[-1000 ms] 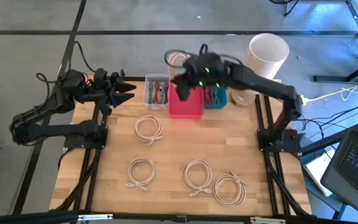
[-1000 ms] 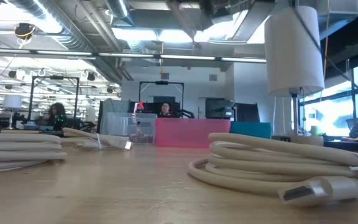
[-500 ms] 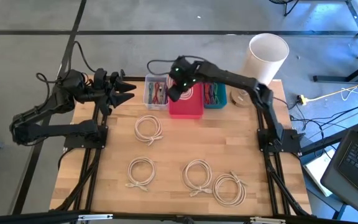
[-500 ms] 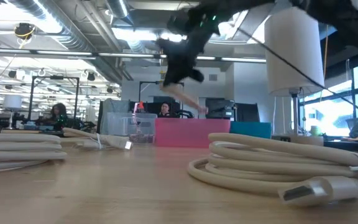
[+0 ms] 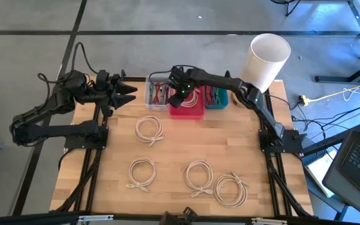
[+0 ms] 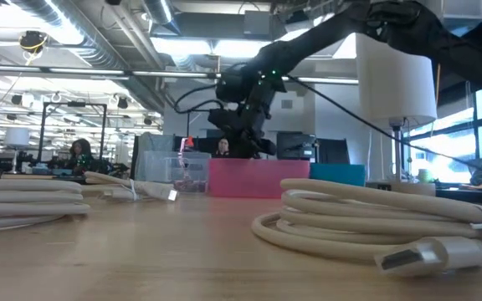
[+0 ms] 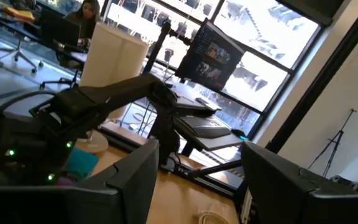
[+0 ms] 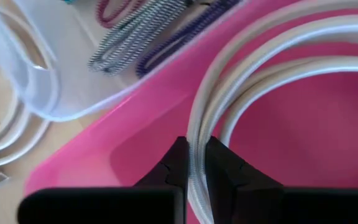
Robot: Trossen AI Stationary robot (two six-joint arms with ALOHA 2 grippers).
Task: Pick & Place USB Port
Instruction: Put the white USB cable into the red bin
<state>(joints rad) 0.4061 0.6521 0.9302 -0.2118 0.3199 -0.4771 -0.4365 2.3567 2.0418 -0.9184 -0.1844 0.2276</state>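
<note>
A coil of white USB cable (image 5: 195, 97) lies in the pink bin (image 5: 187, 112) at the table's far edge. My right gripper (image 5: 179, 94) reaches down into the bin's left part and is shut on several strands of that coil (image 8: 199, 121). In the low view it (image 6: 243, 140) stands just behind the bin's wall (image 6: 258, 178). My left gripper (image 5: 129, 94) waits open and empty at the far left, level above the table's edge. My right gripper pinches several strands of the white coil (image 8: 197, 124) between its two fingertips (image 8: 179, 155), coming from above and slanting down. The fingers lie across the strands. The rest of the coil (image 8: 278, 68) rests on the pink bin's floor.
A clear bin of coloured cables (image 5: 157, 92) stands left of the pink bin, a teal bin (image 5: 216, 97) to its right, and a tall white cylinder (image 5: 267, 53) at the far right. Several white cable coils lie on the table (image 5: 149, 130), (image 5: 142, 172), (image 5: 199, 175).
My right gripper has gone down, from high over the bins into the pink bin. The white coil, which hung below it, now lies in the bin.
</note>
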